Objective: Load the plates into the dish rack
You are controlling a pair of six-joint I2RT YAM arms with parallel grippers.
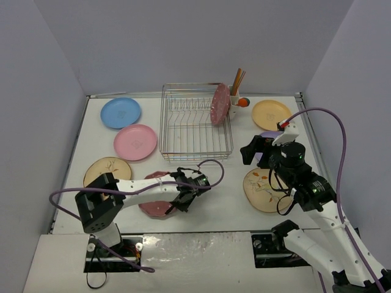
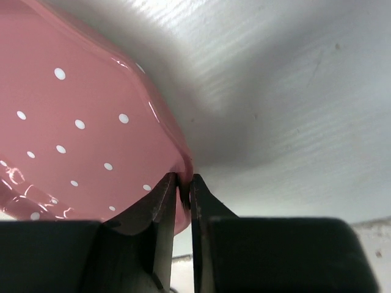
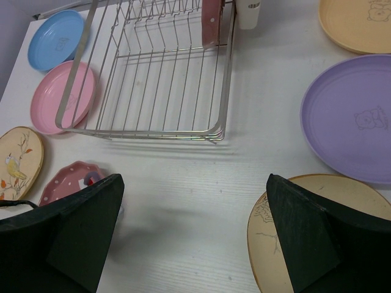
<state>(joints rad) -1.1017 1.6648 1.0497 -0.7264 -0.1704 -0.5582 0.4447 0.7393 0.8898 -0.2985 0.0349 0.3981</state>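
Note:
My left gripper (image 1: 184,198) is shut on the right rim of a scalloped dark-pink dotted plate (image 1: 154,206) low over the table's near side; in the left wrist view the rim (image 2: 174,155) sits pinched between the fingers (image 2: 164,201). The silver wire dish rack (image 1: 195,125) stands at the back centre with a second dotted plate (image 1: 220,104) upright at its right end. My right gripper (image 3: 192,226) hangs open over bare table, right of the rack, holding nothing.
Blue (image 1: 120,112), pink (image 1: 135,141) and beige leaf-print (image 1: 105,170) plates lie left of the rack. An orange-yellow plate (image 1: 270,113), a lavender plate (image 3: 351,119) and another beige one (image 1: 263,192) lie on the right. A white utensil cup (image 1: 235,101) holds sticks.

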